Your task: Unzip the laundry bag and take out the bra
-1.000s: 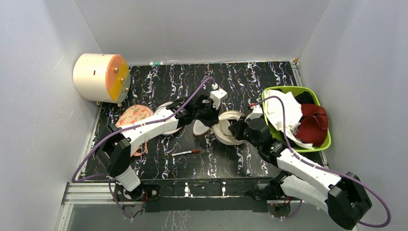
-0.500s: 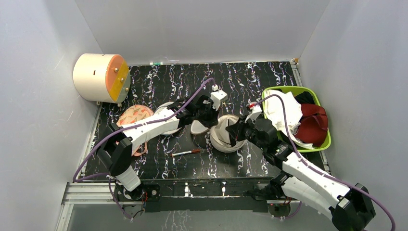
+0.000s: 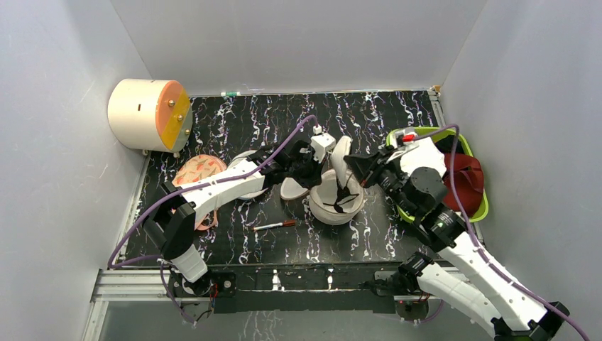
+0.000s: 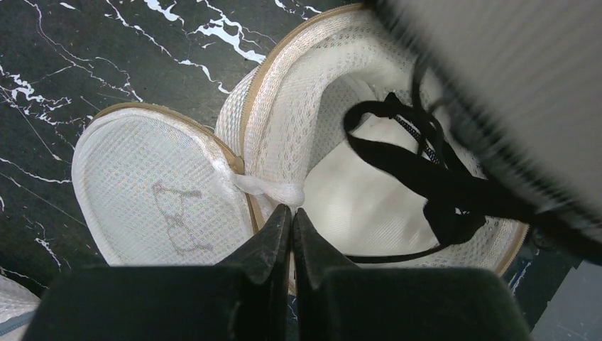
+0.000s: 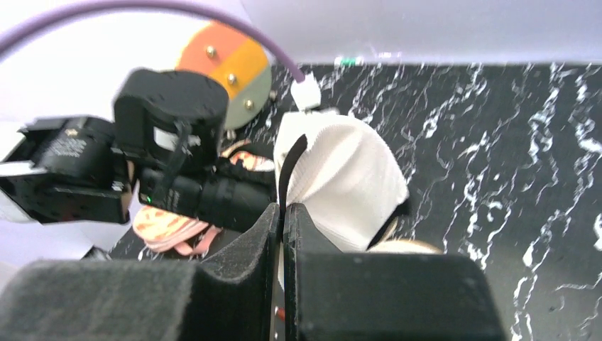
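The cream mesh laundry bag (image 3: pixel 328 207) lies unzipped at the table's middle, its lid (image 3: pixel 292 189) flipped to the left; the glasses-like mark shows on the lid (image 4: pixel 177 217). My left gripper (image 3: pixel 313 175) is shut on the bag's rim (image 4: pixel 289 210) beside the lid's hinge. My right gripper (image 3: pixel 355 165) is shut on the white bra (image 3: pixel 341 158) at its black-edged cup (image 5: pixel 282 206) and holds it above the bag. The white cup (image 5: pixel 348 177) hangs clear, while the black straps (image 4: pixel 419 170) still trail down into the open bag (image 4: pixel 284 121).
A green basket (image 3: pixel 477 210) of white and red clothes stands at the right. A cream drum with an orange face (image 3: pixel 149 114) is at the back left. A peach-pink bra (image 3: pixel 199 170), a grey-white pouch (image 3: pixel 247 190) under my left arm, and a pen (image 3: pixel 275 226) lie nearby.
My right gripper has risen, lifting the white bra cup out of the bag. My left gripper has kept its hold on the rim.
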Robot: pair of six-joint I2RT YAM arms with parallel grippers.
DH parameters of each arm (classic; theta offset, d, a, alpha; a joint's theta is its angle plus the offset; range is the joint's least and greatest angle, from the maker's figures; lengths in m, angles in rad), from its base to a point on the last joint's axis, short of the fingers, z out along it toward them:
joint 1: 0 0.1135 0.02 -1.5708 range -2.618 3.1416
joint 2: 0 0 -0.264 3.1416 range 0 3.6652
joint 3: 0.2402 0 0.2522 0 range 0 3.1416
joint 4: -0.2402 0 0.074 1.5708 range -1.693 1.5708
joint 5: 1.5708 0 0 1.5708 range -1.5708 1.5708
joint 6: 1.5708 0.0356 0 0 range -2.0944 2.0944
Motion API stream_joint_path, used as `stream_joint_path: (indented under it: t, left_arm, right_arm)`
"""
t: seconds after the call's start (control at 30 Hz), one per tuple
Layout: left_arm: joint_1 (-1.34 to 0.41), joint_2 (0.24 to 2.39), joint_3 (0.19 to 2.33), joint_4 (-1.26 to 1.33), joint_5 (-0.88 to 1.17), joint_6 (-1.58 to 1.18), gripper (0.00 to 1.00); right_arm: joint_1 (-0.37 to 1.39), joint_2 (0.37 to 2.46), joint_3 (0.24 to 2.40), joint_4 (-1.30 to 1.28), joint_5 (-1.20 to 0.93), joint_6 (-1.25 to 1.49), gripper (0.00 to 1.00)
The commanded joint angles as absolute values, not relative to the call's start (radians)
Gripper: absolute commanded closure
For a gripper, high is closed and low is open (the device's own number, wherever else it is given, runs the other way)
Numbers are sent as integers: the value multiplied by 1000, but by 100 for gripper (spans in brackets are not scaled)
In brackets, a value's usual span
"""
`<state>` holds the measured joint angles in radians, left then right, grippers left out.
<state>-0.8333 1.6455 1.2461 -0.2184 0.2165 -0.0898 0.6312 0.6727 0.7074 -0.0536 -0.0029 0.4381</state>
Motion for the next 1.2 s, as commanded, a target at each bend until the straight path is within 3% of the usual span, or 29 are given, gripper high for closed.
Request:
stream_joint_path:
  t: [0.0,0.33,1.17]
  left_arm:
    - [-839,1626,1281,-228,220,-93,100]
    - [-839,1623,1282,-232,218,-92,100]
    - [-839,1628,1288,-238,225,-92,100]
  right_arm:
    - [631,658,828,-58,97,345,100]
    - [632,672,1084,-118,212,202,100]
    - [632,845,1538,158,203,118,100]
